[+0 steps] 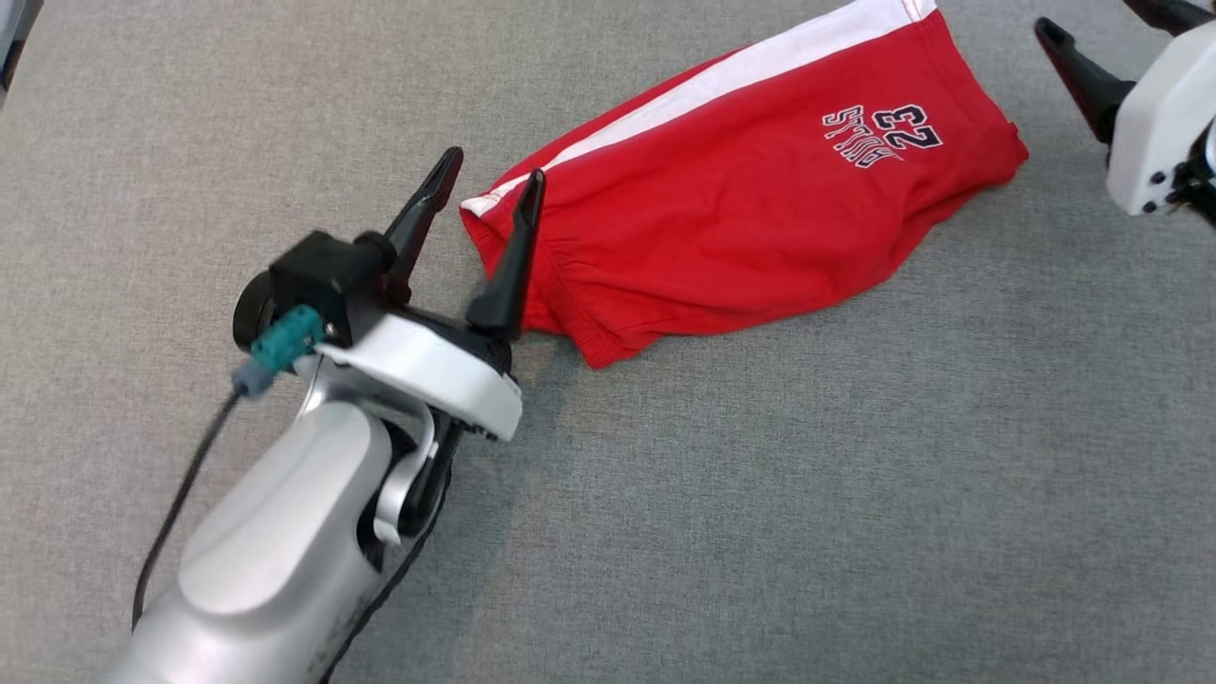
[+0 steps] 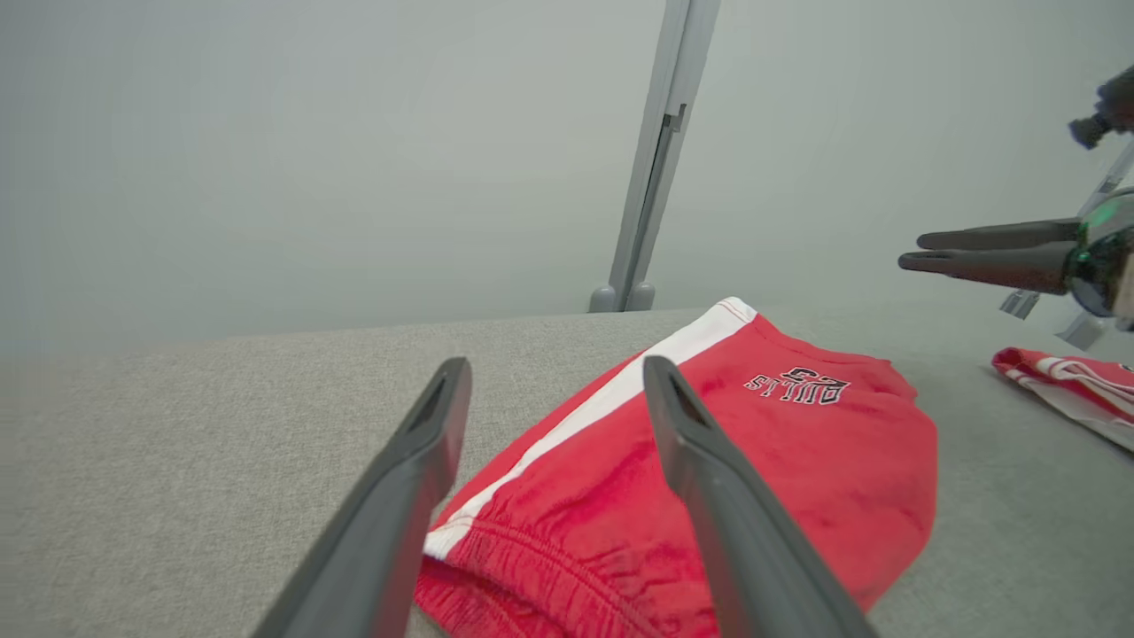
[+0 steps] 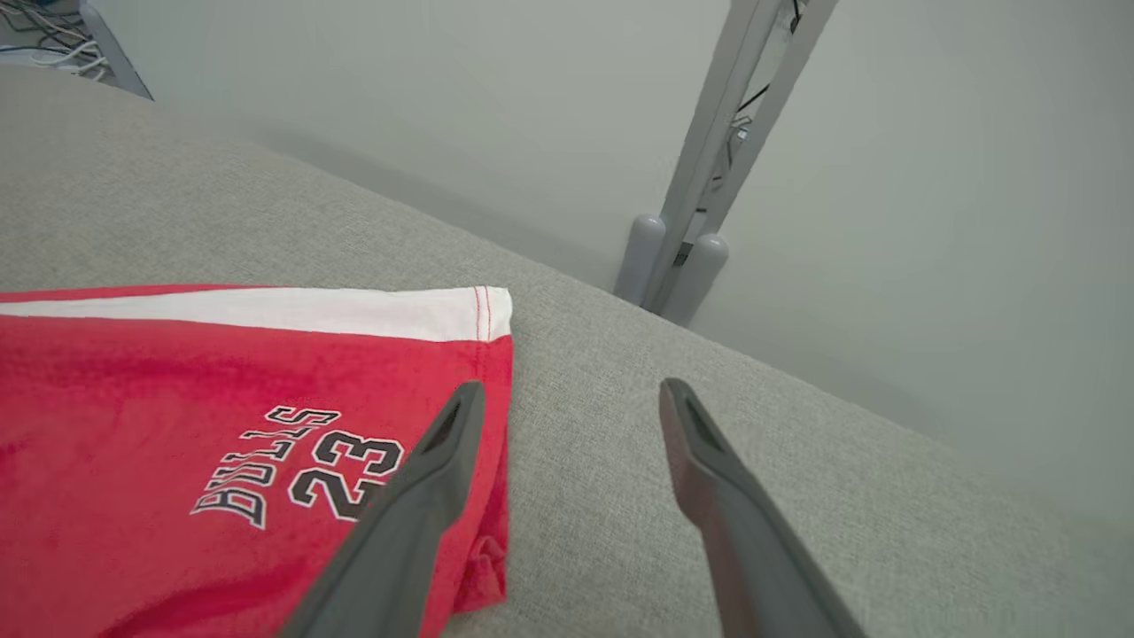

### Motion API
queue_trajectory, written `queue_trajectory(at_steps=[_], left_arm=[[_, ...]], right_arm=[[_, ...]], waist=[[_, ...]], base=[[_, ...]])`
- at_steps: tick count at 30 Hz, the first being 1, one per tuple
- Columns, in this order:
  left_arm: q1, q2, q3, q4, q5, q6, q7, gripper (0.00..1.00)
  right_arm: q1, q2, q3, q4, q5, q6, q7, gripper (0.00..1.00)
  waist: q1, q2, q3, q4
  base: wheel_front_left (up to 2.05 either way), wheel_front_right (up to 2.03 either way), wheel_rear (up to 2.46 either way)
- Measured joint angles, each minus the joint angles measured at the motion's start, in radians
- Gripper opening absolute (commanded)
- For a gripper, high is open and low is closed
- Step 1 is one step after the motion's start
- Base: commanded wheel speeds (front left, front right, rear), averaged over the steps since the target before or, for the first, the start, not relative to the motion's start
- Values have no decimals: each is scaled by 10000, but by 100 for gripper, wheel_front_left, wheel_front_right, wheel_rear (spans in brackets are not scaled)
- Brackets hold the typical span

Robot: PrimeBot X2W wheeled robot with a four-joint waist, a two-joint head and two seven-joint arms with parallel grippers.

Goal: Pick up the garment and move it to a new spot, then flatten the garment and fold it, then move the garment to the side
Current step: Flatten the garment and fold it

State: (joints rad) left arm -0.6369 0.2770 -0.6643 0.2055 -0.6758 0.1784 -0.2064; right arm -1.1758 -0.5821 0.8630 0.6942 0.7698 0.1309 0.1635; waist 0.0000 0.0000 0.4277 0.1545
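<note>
Hovering at the left, the left gripper [image 1: 494, 169] stands spread wide and empty, its fingers either side of the elastic waistband corner of the folded red cotton shorts with a white side stripe and "BULLS 23" print [image 1: 741, 218]. The shorts lie flat on the grey fabric-covered surface [image 1: 760, 475]. At the right, the right gripper [image 3: 571, 390] is likewise splayed and holds nothing, just beside their hemmed leg end.
</note>
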Motion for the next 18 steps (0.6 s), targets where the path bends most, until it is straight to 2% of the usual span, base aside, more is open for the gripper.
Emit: queue_trajectory(at_steps=[3,5,7,17,18], left_arm=[[401,178,-100,-803,543,456,-245,100],[485,207,-173,-963,773,556,-307,100],[859,159,-299,-1164,1179,690,-451,100],[1824,-629,165,-1045,1427,481,-552,100],[1922,-700,238,-1039,1498,405,-552,100]], right_arm=[[-18,215,-656,683,46,-4,623,100],[-27,384,-867,947,46,-4,811,100],[-33,872,-1221,1659,-58,-4,1319,100],[-498,1639,-1722,3475,-1252,-6,2048,100],[-537,1722,-1724,3570,-1329,-6,2159,70]], waist=[[0,0,94,142],[0,0,159,229],[0,0,353,589],[0,0,622,1598],[0,0,610,1651]], base=[[0,0,0],[0,0,0],[0,0,0],[0,0,0],[0,0,0]])
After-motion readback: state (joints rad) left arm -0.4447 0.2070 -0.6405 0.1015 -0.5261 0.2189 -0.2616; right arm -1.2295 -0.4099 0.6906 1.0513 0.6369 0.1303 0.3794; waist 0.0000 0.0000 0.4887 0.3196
